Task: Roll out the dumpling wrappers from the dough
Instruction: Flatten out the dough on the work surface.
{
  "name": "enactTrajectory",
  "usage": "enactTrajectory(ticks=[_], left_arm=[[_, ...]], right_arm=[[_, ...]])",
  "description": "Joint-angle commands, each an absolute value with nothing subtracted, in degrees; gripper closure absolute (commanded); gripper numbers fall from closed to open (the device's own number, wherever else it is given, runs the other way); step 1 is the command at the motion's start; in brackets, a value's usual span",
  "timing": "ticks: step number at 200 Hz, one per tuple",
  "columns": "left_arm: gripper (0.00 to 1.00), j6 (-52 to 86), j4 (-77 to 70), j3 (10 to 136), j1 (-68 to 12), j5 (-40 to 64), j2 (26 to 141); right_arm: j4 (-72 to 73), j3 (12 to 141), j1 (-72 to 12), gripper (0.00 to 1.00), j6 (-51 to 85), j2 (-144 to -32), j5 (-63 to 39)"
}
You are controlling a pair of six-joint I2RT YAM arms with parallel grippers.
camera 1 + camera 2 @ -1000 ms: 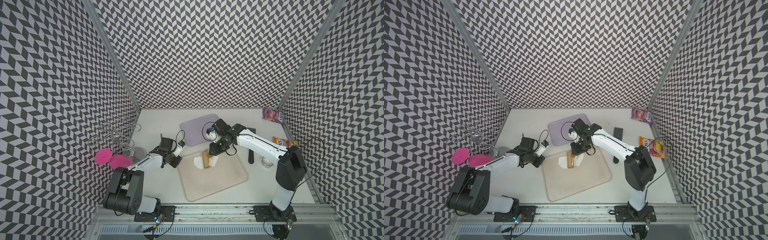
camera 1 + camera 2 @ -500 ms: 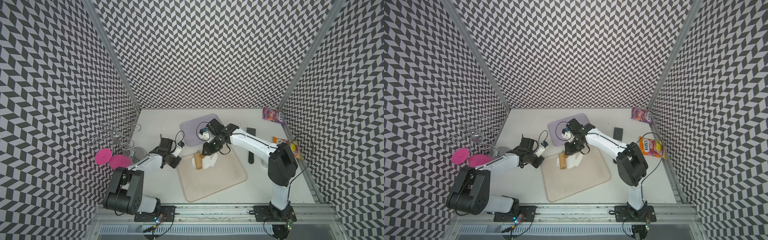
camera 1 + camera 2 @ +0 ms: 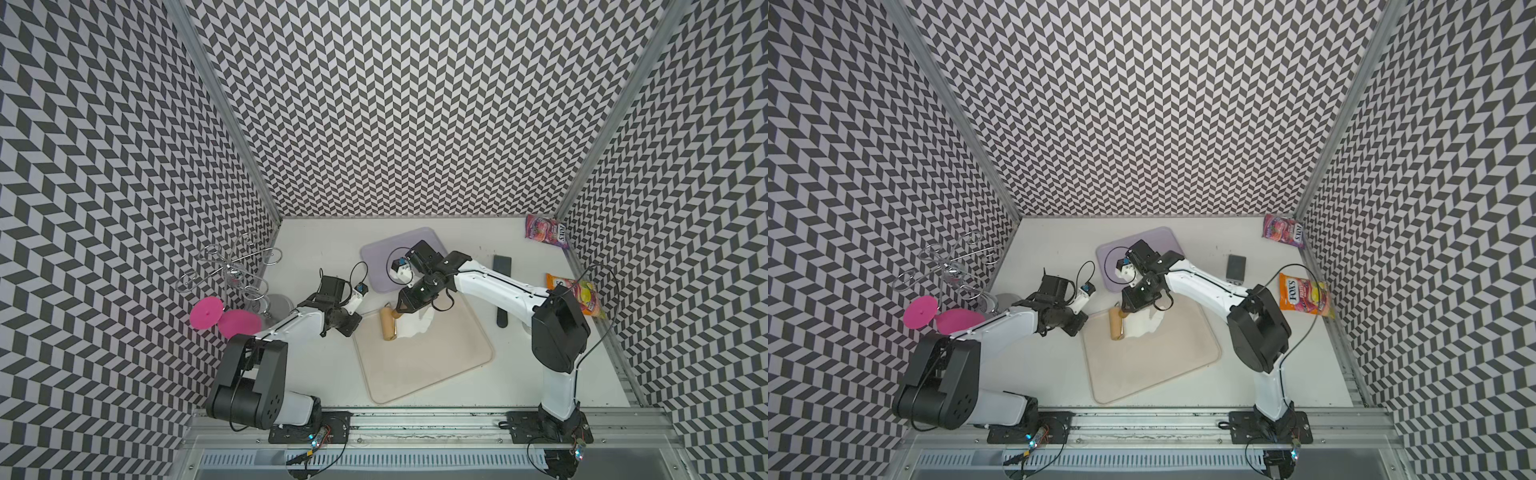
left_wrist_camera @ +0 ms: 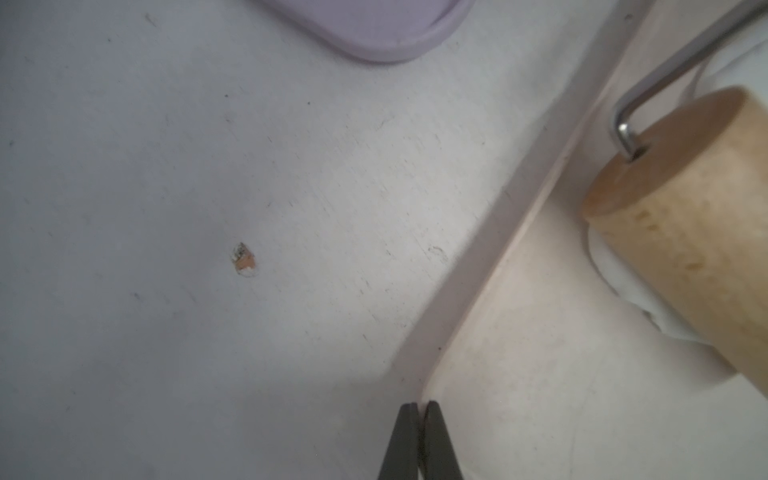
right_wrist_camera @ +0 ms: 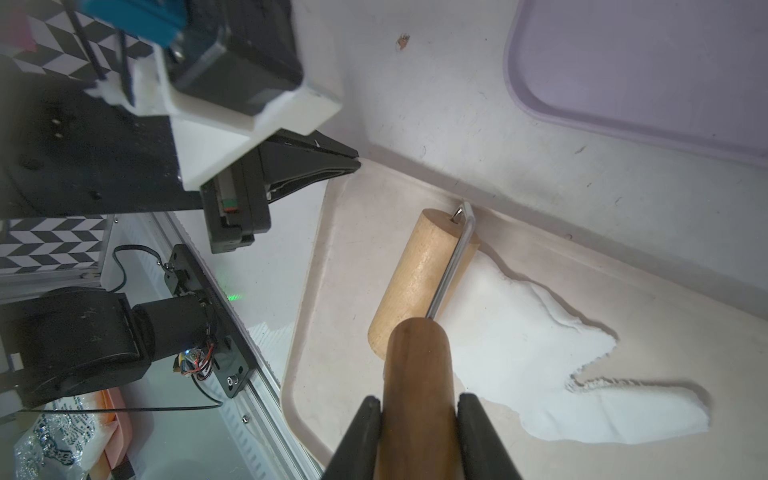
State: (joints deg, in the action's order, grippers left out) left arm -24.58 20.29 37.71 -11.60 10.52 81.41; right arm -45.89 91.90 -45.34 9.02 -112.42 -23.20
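Near the centre of both top views, on the upper left part of the flat beige silicone mat (image 3: 415, 365), lies the dough (image 3: 415, 328), a thin ragged white sheet. The pale wooden cylinder roller (image 3: 388, 326) sits on the sheet's left border, close to the mat's rim. From here the roller could run off the dough and over the rim. The soft sheet could also stick to the wood, lift and tear at its narrow tongue.

The right tool (image 5: 419, 405) is closed partway around the roller's dark wooden handle (image 5: 415, 353). Its arm reaches in from the lower right, with the wrist bent downward. The left tool (image 4: 419, 409) is fully closed and empty, with its tips at the mat's left rim and its arm stretched low from the lower left. Whether the tips press on the mat cannot be told; if they do not, the mat may slide.
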Motion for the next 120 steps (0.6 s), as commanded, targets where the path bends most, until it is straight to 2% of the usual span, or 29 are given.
enactTrajectory(ticks=[1,59,85,120], left_arm=[[1.00,-26.0,19.7,37.8,-12.1,13.0,81.1],[1.00,-25.9,19.7,37.9,-12.1,12.9,81.0],[1.00,-25.9,19.7,37.7,-12.1,12.9,80.9],[1.00,-25.8,19.7,37.9,-12.1,12.8,80.9]], right_arm=[[-47.6,86.7,-48.8,1.00,9.1,-120.8,-17.6],[-45.8,87.4,-50.3,1.00,9.1,-120.2,-21.6],[-44.9,88.8,-50.7,1.00,7.8,-115.0,-26.9],[-46.3,90.2,-49.3,1.00,7.7,-106.8,-29.1]])
